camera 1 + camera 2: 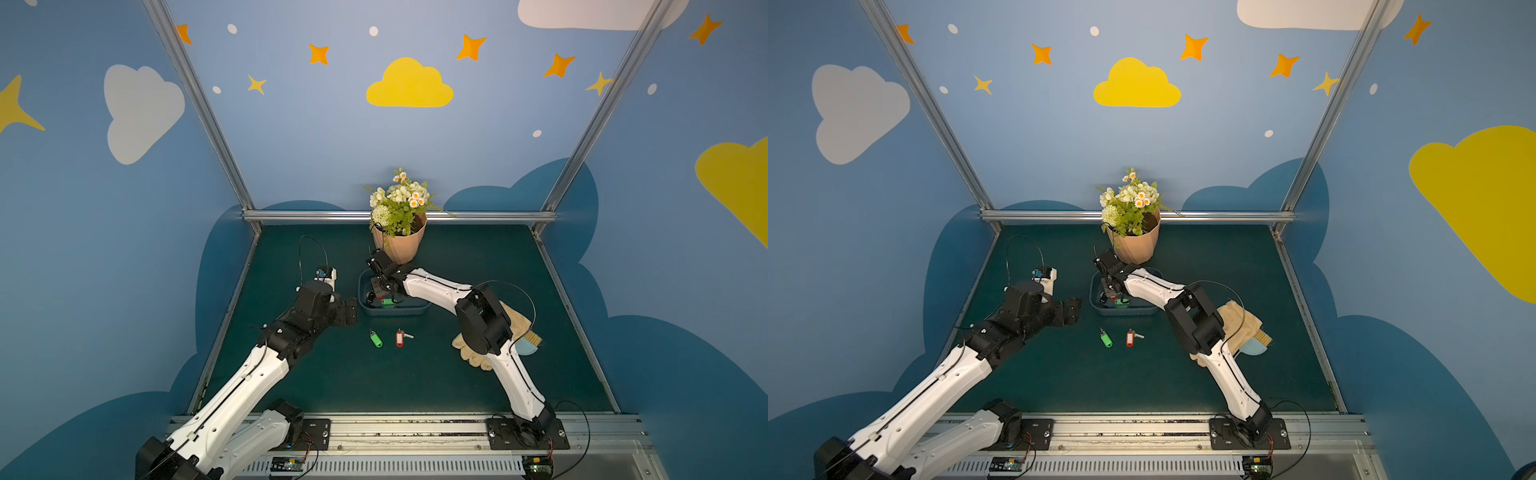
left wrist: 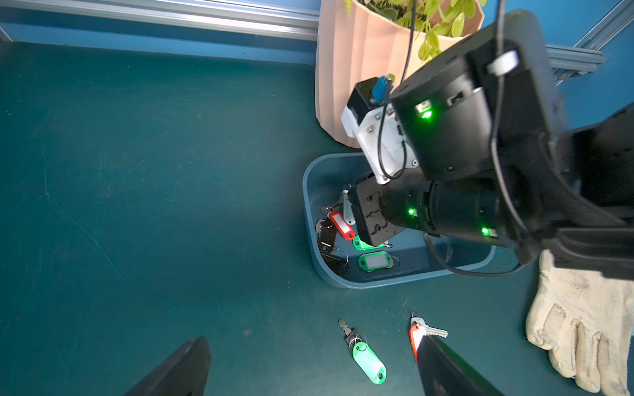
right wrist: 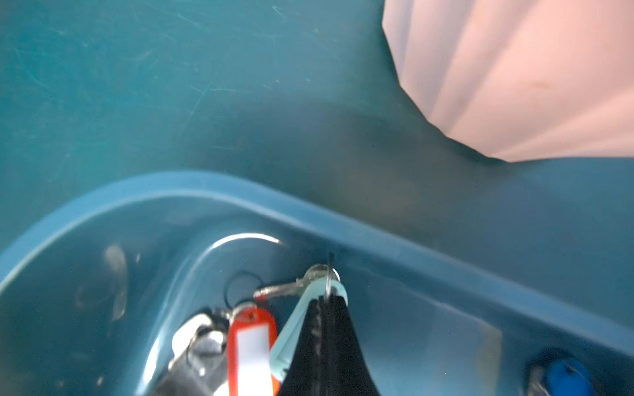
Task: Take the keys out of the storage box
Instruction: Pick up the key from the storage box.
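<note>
The storage box (image 1: 395, 310) (image 1: 1126, 311), a shallow blue-grey tub, stands in front of the flower pot. Several keys lie in it: a red-tagged one (image 2: 341, 224), a green-tagged one (image 2: 374, 261), a black one (image 2: 327, 240) and a blue-tagged one (image 3: 566, 377). My right gripper (image 3: 326, 303) (image 1: 376, 294) reaches down into the box and is shut on a pale-tagged key (image 3: 302, 308). Two keys lie on the mat in front of the box, one green-tagged (image 1: 376, 338) (image 2: 368, 365) and one red-tagged (image 1: 400, 337) (image 2: 415, 337). My left gripper (image 1: 351, 309) (image 2: 312, 373) hovers open left of the box, holding nothing.
A peach ribbed flower pot (image 1: 399, 245) with artificial flowers stands just behind the box. Beige work gloves (image 1: 469, 353) (image 2: 583, 325) and a small brush (image 1: 528, 345) lie at the right, partly under my right arm. Metal rails edge the green mat.
</note>
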